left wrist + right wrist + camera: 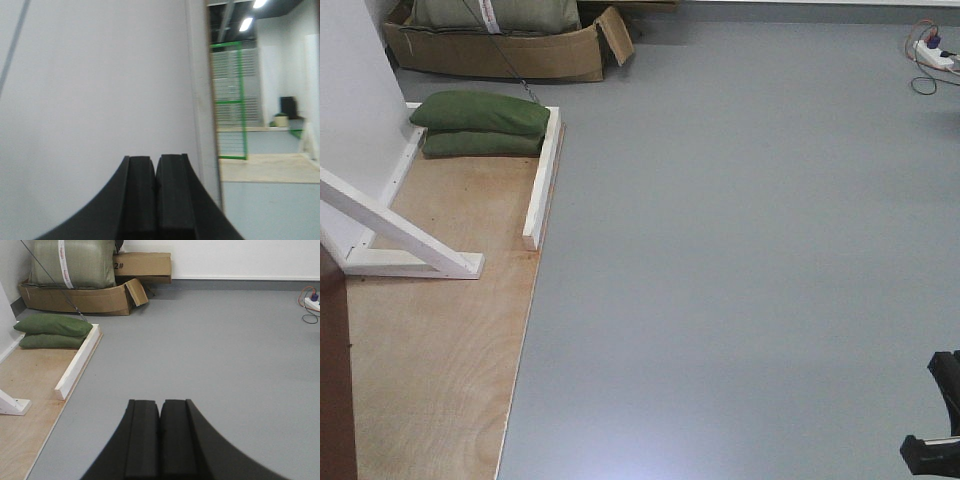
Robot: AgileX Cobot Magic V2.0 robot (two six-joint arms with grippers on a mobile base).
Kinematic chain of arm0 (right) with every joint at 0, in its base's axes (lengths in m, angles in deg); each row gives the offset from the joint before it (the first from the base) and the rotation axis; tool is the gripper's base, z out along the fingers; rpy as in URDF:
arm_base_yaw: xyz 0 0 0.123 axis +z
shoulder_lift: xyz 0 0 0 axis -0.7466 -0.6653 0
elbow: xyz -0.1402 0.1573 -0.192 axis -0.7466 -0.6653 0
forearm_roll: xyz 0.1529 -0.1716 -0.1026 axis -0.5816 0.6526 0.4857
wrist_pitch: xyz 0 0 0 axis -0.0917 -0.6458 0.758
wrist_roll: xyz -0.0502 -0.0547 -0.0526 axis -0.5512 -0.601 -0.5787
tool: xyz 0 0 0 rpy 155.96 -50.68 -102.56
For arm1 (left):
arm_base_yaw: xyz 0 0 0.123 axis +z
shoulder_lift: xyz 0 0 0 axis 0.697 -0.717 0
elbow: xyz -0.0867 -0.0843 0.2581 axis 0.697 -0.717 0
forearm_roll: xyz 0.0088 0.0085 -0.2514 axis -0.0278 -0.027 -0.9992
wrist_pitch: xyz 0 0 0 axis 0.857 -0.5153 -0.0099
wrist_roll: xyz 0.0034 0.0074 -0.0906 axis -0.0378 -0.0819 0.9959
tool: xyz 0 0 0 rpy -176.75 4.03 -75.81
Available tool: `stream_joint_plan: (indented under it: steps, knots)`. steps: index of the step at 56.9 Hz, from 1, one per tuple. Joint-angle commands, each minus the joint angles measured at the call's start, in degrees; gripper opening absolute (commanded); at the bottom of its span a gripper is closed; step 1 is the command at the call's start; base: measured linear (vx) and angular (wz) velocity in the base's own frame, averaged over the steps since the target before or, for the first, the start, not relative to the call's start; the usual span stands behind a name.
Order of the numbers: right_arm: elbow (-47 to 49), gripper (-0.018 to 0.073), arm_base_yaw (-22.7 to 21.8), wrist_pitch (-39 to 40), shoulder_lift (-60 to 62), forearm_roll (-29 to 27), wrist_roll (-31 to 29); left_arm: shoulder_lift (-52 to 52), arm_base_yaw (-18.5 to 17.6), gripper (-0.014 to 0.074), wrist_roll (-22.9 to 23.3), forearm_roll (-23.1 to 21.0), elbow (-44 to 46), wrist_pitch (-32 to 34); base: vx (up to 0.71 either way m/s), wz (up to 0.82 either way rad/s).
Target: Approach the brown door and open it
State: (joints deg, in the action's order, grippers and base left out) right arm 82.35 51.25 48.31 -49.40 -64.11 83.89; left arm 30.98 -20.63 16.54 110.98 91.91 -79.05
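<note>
A narrow dark reddish-brown strip (334, 380) at the lower left edge of the front view looks like the brown door's edge; its handle, backplate and keys are out of view. My left gripper (156, 161) is shut and empty, facing a plain white panel (100, 90) close ahead. My right gripper (160, 406) is shut and empty, pointing over the grey floor (225, 350). A black part of the right arm (938, 420) shows at the lower right of the front view.
A plywood base (440, 340) with white frame beams (542, 180) and a slanted white brace (400, 232) lies left. Green sandbags (480, 125) and a cardboard box (500, 50) sit behind. A power strip with cables (932, 55) lies far right. A green-framed fence (235, 100) stands beyond the panel.
</note>
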Motion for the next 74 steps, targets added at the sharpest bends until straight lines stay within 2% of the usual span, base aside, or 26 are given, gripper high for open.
stream_joint_plan:
  steps: [1,6,13,29,43,57,74]
  knots:
    - [-0.25,0.0000,0.12,4.39,0.32,0.20,-0.37,-0.92,4.33,0.0059,0.64,3.76,1.61,-0.12,0.00,0.00]
    - [-0.25,0.0000,0.12,4.39,0.32,0.20,-0.37,-0.92,8.36,0.0059,0.69,1.49,1.61,-0.12,0.00,0.00]
    - [-0.25,0.0000,0.12,4.39,0.32,0.20,-0.37,-1.09,13.17,0.0059,0.76,0.55,1.67,0.52,0.00,0.00]
    - [-0.25,0.0000,0.12,4.39,0.32,0.20,-0.37,-7.65,17.29,0.0059,0.97,0.62,8.07,3.25,0.00,0.00]
    - [-0.25,0.0000,0.12,4.39,0.32,0.20,-0.37,-12.72,24.11,0.0059,0.98,0.66,17.05,3.53,0.00,0.00]
    - [-0.25,0.0000,0.12,4.39,0.32,0.20,-0.37,-17.71,27.89,0.0059,0.98,0.13,19.02,4.34,0.00,0.00]
    - [-0.25,0.0000,0.12,4.39,0.32,0.20,-0.37,-23.15,35.17,0.0059,0.98,0.29,19.02,13.49,0.00,0.00]
